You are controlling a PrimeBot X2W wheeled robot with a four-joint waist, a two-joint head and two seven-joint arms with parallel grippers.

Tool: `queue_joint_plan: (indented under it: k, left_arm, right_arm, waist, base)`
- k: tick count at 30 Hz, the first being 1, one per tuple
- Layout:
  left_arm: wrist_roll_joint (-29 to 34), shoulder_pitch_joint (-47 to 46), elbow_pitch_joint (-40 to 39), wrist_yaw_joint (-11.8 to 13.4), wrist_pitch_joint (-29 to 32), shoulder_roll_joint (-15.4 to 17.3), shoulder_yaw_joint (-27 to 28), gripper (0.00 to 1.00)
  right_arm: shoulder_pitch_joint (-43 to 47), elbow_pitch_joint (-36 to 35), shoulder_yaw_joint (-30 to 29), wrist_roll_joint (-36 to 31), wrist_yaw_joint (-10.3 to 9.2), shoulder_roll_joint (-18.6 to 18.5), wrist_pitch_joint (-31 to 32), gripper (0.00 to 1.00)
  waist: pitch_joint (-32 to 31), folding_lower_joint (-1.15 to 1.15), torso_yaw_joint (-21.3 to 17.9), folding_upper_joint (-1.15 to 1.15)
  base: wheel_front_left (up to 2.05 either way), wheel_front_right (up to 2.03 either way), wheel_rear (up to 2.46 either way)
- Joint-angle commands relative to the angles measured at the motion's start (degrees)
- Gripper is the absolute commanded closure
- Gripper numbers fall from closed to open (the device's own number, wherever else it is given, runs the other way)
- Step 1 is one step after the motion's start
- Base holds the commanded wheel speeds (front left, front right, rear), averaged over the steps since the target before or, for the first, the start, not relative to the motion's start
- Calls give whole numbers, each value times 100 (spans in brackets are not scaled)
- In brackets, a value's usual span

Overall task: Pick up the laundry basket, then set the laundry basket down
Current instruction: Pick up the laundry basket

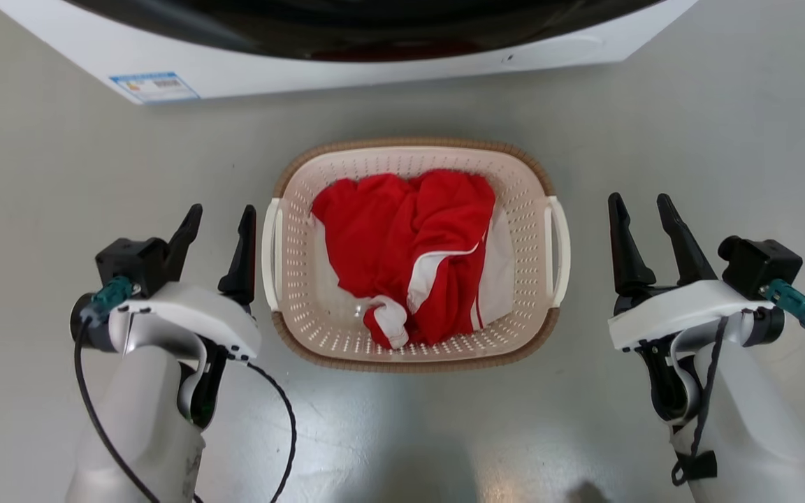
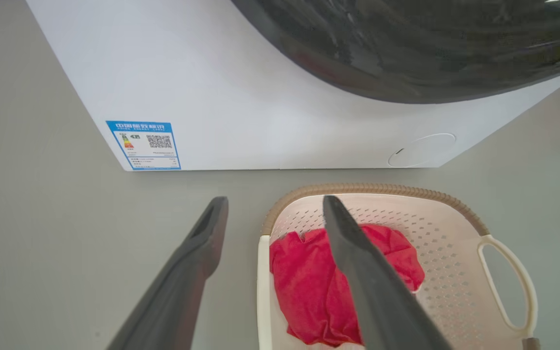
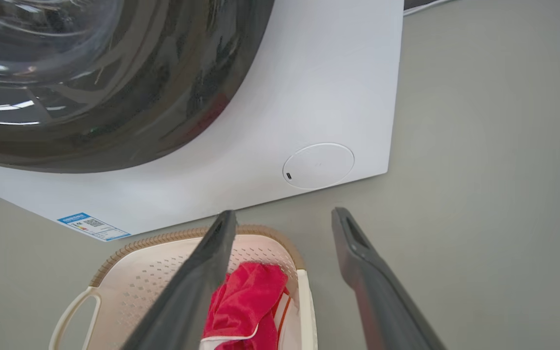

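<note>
Head view: left gripper (image 1: 223, 209) and right gripper (image 1: 639, 199), both parted and empty, flank the laundry basket (image 1: 298, 279) before the washing machine (image 1: 270, 73).

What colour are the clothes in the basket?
Red with white stripes, lying in the laundry basket; clearest in the head view.

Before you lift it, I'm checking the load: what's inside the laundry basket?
A crumpled red garment with white trim lies in the laundry basket. Whatever is beneath the cloth is covered.

Pale grey forearms (image 1: 138, 419), white wrist shells (image 1: 196, 314), long dark tapered jaws, black camera blocks (image 1: 759, 265), teal connectors (image 1: 113, 291), black cables (image 1: 708, 384).
</note>
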Motion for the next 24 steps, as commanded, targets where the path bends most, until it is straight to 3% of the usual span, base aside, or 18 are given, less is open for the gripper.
queue_joint_plan:
  k: [1, 24]
  left_arm:
    - [-71, -149, -3, -34, -35, 129, 79, 0]
    - [-904, -1653, 1770, -34, -35, 282, -1115, 0]
  right_arm:
    - [-37, 1, 134, 56, 1, 60, -62, 0]
    - [-1237, 1781, 817, -76, 1, 158, -62, 0]
  waist:
    - [162, 0, 51, 0]
    - [1492, 0, 65, 0]
  base:
    - [0, 0, 0]
    - [0, 0, 0]
